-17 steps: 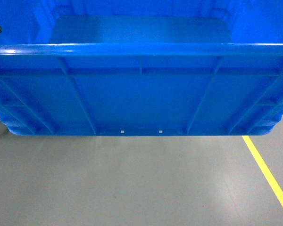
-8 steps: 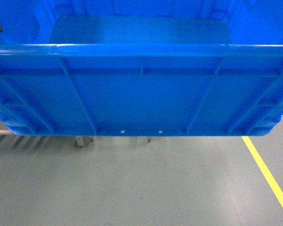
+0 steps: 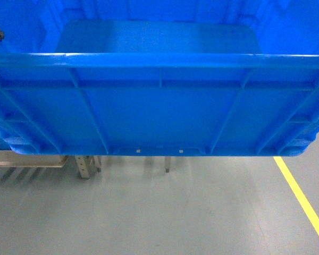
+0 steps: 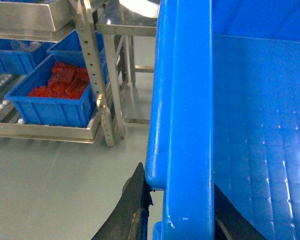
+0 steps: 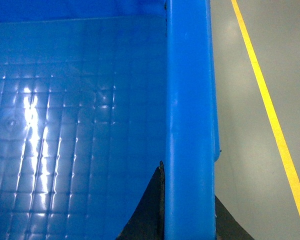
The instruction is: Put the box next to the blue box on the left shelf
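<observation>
**A:** Box (image 3: 159,106) first, from the head view: we are carrying it off the floor, and it is filling nearly the whole frame, its near wall and thick rim facing us, two tiny white marks showing at the base edge. What are we seeing below it?

**B:** We are seeing grey floor (image 3: 149,212), a yellow line (image 3: 303,199) on the right, and pale metal legs and rails of a rack (image 3: 85,166) peeking out under the box's lower left edge. We are not making out either gripper properly in this view.

**A:** Moving to the left wrist view, then.

**B:** There the left gripper (image 4: 177,210) is straddling the box's side rim, one dark finger (image 4: 135,210) outside the wall and the other inside, so we are reading it as clamped on the box. Beyond it, the left shelf (image 4: 20,131) is standing well to our left with its white rollers, and a blue box of red parts (image 4: 55,97) is sitting on it.

**A:** And the right wrist view?

**B:** The right gripper (image 5: 182,210) is doing the same on the opposite rim, a dark finger (image 5: 152,210) inside the wall and another outside, pinching the box. Only floor and the yellow line are lying past that side.

**A:** So which step are we judging this to be?

**B:** We are judging it as transport: the box is hanging between both arms, not yet at the shelf. Next we are needing to close on the rack, keep both grips matched and the box level, and line it up with the rollers beside the blue box.
</observation>
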You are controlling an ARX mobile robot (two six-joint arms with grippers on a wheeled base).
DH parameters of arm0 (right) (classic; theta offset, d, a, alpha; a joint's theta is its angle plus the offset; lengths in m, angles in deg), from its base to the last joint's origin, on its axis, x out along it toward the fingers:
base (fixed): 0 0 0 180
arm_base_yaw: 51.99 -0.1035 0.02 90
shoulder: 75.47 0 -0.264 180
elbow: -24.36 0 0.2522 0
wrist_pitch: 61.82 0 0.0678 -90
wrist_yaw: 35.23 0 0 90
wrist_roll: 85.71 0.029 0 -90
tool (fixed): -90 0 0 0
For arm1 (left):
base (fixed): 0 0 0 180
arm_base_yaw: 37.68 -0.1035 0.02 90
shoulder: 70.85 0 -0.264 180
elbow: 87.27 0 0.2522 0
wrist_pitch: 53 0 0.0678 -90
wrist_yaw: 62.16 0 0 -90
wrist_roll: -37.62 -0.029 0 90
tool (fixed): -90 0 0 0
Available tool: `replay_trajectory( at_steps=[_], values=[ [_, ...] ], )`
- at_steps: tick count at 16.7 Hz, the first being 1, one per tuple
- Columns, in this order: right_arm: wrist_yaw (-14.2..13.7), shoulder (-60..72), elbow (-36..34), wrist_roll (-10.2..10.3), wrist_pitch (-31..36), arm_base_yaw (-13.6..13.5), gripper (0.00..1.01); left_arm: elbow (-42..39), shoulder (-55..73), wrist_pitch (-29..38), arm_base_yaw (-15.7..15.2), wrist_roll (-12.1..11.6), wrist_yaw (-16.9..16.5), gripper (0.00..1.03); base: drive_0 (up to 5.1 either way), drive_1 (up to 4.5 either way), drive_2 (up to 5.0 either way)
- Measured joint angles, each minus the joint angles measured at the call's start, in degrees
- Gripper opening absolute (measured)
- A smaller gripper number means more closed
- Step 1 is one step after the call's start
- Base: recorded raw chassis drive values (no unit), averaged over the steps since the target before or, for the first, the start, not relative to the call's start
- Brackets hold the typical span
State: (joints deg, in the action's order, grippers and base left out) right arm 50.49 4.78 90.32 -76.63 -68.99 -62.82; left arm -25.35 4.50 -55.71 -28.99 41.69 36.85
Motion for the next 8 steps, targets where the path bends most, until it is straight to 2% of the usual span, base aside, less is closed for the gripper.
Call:
replay_trajectory(
  at_steps=[8],
  values=[
    [0.2,-0.3,0.0,-0.1,0.2,0.3,0.08,0.0,0.0,0.4,0.0,0.0,0.0,0.16,-4.8,2.65,2.7]
  ],
)
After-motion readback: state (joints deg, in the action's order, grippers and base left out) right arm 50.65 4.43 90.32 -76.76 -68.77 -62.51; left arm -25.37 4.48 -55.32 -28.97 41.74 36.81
